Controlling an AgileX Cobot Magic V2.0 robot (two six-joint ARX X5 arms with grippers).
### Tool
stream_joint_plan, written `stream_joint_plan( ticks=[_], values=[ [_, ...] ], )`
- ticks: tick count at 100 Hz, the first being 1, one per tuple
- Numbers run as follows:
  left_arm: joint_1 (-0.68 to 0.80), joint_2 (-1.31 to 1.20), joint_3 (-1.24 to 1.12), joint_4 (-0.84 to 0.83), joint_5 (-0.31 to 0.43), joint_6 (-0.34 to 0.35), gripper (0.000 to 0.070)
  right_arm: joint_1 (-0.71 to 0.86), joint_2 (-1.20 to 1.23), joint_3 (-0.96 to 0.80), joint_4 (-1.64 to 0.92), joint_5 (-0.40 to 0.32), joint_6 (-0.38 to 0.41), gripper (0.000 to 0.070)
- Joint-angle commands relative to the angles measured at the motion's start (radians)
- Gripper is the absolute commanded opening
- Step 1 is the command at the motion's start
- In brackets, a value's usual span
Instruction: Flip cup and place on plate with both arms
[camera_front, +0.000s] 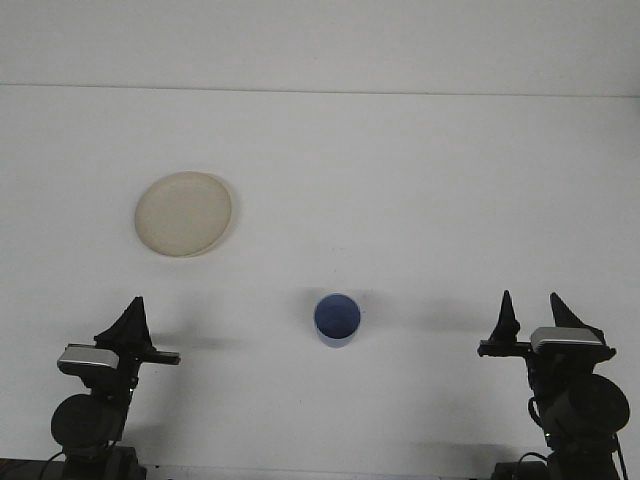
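We find the cup (337, 319) on the tabletop (400, 180), between both arms, well apart from the plate (184, 214). Right claw (530, 316) stands open, empty; left claw (128, 322) is closed, empty. Risk: a one-sided grasp could tip or roll the cup.

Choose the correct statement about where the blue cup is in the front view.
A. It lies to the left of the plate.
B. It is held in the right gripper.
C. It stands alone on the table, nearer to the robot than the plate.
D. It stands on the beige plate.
C: the blue cup stands on the bare white table, apart from both grippers, below and to the right of the beige plate.
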Motion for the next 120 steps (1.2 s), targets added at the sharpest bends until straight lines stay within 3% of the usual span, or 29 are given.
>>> stream_joint_plan(
  ticks=[1,22,48,81,102,120],
  values=[
    [0.001,-0.001,-0.019,0.027,-0.004,-0.013,0.0011,0.001,0.003,0.013,0.009,0.000,0.001,0.0485],
    [0.001,0.002,0.048,-0.012,-0.003,-0.130,0.0012,0.001,0.003,0.013,0.009,0.000,0.001,0.0485],
    [0.001,0.164,0.379,-0.319,0.006,-0.132,0.0011,0.001,0.003,0.013,0.009,0.000,0.001,0.0485],
    [0.001,0.608,0.890,-0.790,0.048,-0.081,0.0011,0.001,0.003,0.013,0.009,0.000,0.001,0.0485],
    [0.000,0.860,1.103,-1.088,0.056,0.007,0.0012,0.001,0.003,0.013,0.009,0.000,0.001,0.0485],
    [-0.008,0.960,1.148,-1.139,0.056,0.000,0.0012,0.001,0.003,0.013,0.009,0.000,0.001,0.0485]
  ],
)
